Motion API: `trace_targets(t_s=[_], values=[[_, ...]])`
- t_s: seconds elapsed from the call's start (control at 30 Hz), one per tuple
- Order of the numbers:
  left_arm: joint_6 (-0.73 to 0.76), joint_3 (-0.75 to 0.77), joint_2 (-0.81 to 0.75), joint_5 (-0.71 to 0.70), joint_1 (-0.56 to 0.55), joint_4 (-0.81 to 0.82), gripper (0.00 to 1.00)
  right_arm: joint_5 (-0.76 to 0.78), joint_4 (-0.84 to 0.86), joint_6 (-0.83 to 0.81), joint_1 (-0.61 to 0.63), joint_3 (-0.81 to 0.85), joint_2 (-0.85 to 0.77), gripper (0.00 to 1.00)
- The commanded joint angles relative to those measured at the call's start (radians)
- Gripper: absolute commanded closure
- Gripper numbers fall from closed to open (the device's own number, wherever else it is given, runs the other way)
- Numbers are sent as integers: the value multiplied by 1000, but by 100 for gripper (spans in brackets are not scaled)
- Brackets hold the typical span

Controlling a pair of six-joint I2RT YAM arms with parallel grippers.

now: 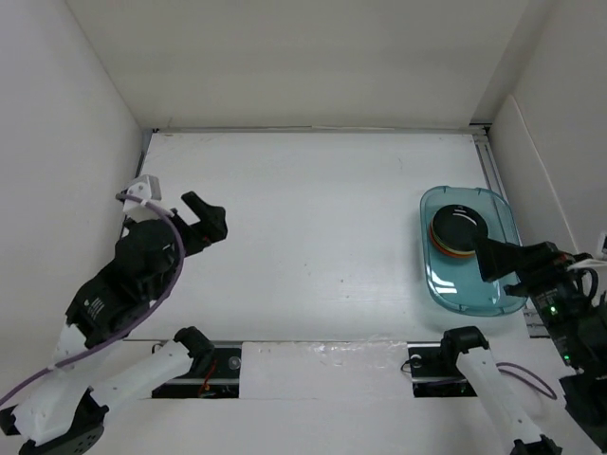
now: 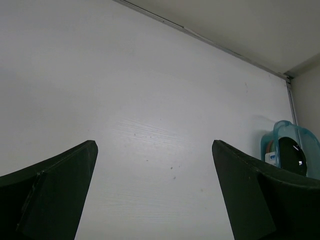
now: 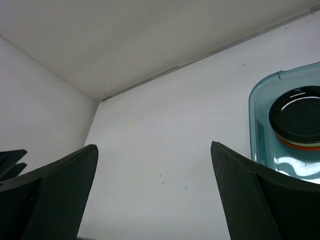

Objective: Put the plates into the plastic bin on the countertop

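The teal plastic bin (image 1: 467, 290) stands at the right of the white countertop (image 1: 322, 218). A stack of plates lies in its far half, a glossy black plate (image 1: 457, 227) on top and orange and green edges (image 1: 444, 248) showing below. My right gripper (image 1: 500, 261) hovers over the bin's near right part, open and empty. Its wrist view shows the bin (image 3: 255, 102), the black plate (image 3: 298, 114) and an orange rim (image 3: 301, 145) under it. My left gripper (image 1: 205, 218) is open and empty at the far left. Its wrist view shows the bin (image 2: 280, 126) far off.
White walls close in the countertop on the left, back and right. A metal rail (image 1: 313, 129) runs along the back edge. The arm bases (image 1: 199, 355) sit at the near edge. No loose plates show on the countertop.
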Motion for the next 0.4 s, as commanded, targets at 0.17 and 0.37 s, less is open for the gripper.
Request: trace_targets(t_s=[0.17, 0.37], values=[[-66, -95, -139, -74, -3, -116, 0, 147, -231, -50, 165, 99, -49, 0], [-66, -106, -178, -83, -3, -116, 0, 167, -251, -50, 185, 99, -49, 0]])
